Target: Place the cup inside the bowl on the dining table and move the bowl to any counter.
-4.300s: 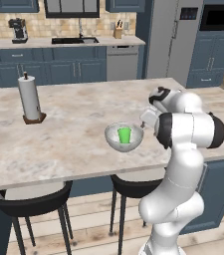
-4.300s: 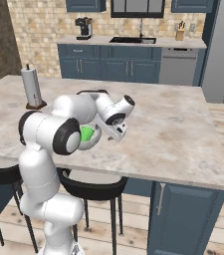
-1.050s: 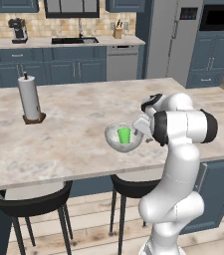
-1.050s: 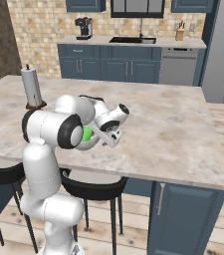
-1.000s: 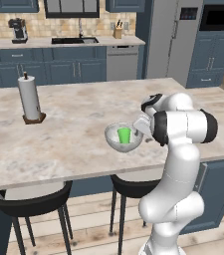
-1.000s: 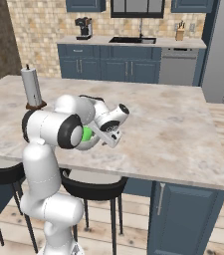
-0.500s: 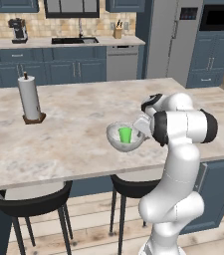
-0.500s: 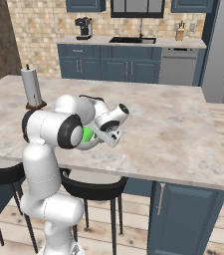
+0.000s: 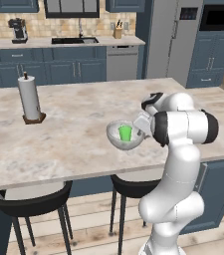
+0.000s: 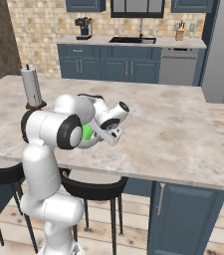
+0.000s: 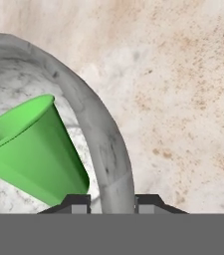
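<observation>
The gripper (image 11: 111, 201) pinches the right rim of the bowl (image 9: 114, 139), one finger inside, one outside. The bowl sits near the stool-side edge of the dining table (image 9: 73, 144), open stone beyond it. The green cup (image 9: 125, 132) stands inside, mouth up. A paper towel roll (image 9: 29, 97) stands far off

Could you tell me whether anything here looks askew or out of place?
Nothing stands out. The green cup sits inside the bowl on the dining table, and the gripper straddles the bowl's rim.
</observation>
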Motion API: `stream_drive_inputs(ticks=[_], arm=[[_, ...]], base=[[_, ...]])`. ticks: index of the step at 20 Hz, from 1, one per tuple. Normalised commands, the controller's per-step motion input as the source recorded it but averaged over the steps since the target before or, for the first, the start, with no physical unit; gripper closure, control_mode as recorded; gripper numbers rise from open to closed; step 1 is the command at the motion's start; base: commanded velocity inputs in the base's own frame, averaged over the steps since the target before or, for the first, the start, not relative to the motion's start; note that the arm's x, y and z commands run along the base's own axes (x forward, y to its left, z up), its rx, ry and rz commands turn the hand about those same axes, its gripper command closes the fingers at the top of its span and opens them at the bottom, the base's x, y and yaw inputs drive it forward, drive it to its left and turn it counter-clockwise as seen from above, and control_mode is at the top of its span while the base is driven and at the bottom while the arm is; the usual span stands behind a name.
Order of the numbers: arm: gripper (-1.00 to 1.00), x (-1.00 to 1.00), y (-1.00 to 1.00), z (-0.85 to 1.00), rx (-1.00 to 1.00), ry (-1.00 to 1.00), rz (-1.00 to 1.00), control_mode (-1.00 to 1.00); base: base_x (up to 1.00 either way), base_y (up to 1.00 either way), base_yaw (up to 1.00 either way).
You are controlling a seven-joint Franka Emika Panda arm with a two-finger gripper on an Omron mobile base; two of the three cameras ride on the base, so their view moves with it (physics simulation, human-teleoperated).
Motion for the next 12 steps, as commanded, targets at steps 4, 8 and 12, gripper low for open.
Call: stream_drive_inputs(ticks=[4,8,12], arm=[[1.00,0.00,0.00,0.16,0.00,0.00,0.00,-1.00],[1.00,-0.01,0.00,0.23,0.00,0.00,0.00,-1.00],[1.00,-0.10,0.00,0.29,0.00,0.00,0.00,-1.00]], base=[[0.00,0.00,0.00],[0.00,0.00,0.00],[0.00,0.00,0.00]])
